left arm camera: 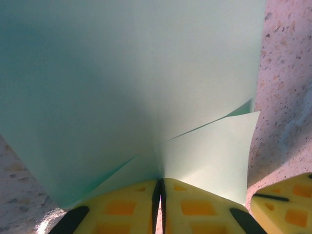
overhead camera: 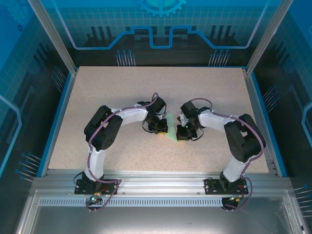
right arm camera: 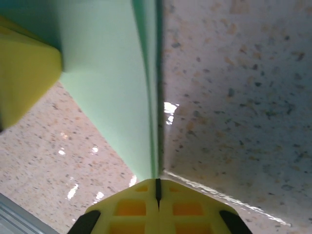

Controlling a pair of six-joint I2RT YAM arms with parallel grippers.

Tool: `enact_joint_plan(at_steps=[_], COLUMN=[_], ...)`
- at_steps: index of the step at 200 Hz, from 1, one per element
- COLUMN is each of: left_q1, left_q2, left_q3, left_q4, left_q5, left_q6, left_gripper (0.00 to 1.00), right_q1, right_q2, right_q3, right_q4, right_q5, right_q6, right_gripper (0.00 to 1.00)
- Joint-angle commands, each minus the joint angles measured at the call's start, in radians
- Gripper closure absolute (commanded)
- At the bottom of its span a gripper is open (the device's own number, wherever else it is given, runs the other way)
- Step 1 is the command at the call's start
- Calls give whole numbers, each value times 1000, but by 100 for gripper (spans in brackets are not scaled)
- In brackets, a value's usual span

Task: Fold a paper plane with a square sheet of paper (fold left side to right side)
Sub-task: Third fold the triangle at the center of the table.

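Left claw (left arm camera: 160, 183) pinches sheet (left arm camera: 122, 87) — creased.

Left fingers (left arm camera: 117, 209) part open and right fingers (right arm camera: 129, 209) closed.

The square sheet of paper (left arm camera: 122, 87) is thin, matt, pale mint-green stock, smooth apart from one sharp crease. The desk (right arm camera: 234, 97) has a speckled beige, stone-like surface with a slight sheen that catches small glints of light. The jaws carry yellow moulded pads (left arm camera: 204, 209), matt and possibly rubber or plastic. The near rail (overhead camera: 156, 183) looks like brushed aluminium.
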State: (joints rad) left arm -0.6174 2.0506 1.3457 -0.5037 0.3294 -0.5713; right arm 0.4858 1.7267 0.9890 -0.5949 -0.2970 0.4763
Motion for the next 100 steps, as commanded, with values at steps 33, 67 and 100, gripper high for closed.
enact_joint_plan(at_steps=[33,67,100], left_q1=[-1,-3,-2], left_q2=[49,47,50], left_q3=[-31,-31,-27], left_q4=[-18,-24,-32], left_q5=[-75,-84,-96], left_q6=[-9,-10,-12], left_gripper=[86,86,87], right_q1=[64,71,74], right_q2=[59,123,122], right_q3=[113,111,54], right_q4=[2,20,18], right_q5=[6,0,18], right_q6=[56,60,51], right_gripper=[100,100,100])
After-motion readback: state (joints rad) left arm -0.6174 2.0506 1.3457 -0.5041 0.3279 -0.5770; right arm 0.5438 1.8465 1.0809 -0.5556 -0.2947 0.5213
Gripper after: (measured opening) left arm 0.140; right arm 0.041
